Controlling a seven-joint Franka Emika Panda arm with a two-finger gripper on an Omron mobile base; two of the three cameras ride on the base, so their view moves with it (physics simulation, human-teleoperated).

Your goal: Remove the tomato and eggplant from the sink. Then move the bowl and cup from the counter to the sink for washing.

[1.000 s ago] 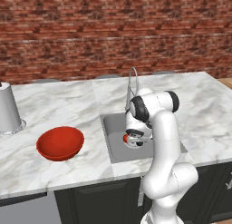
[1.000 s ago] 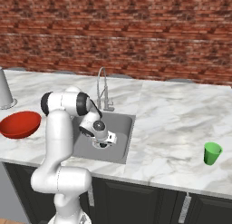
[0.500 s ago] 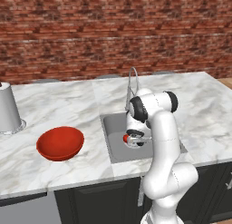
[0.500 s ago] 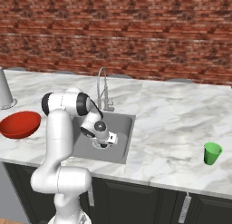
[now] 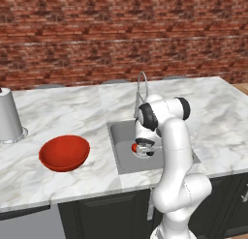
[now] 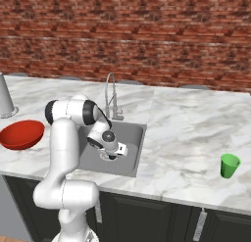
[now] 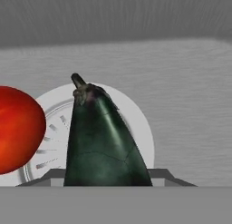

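Eggplant (image 7: pixel 102 141) removal from sink (image 5: pixel 121 136) judged underway; gripper (image 5: pixel 143 151) lowered over it, beside tomato (image 7: pixel 18 128). Finger spread cannot be told. Firm closure, then lift required.

tomato (image 7: pixel 18 130): 1 | eggplant (image 7: pixel 102 141): 1 | bowl (image 5: pixel 64 153): 1 | cup (image 6: pixel 229 165): 1 | sink (image 6: pixel 128 138): 1

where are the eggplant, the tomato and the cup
eggplant (image 7: pixel 102 141), hand view, middle of its dark body
tomato (image 7: pixel 18 130), hand view, its red side beside the eggplant
cup (image 6: pixel 229 165), right base view, its green outer wall
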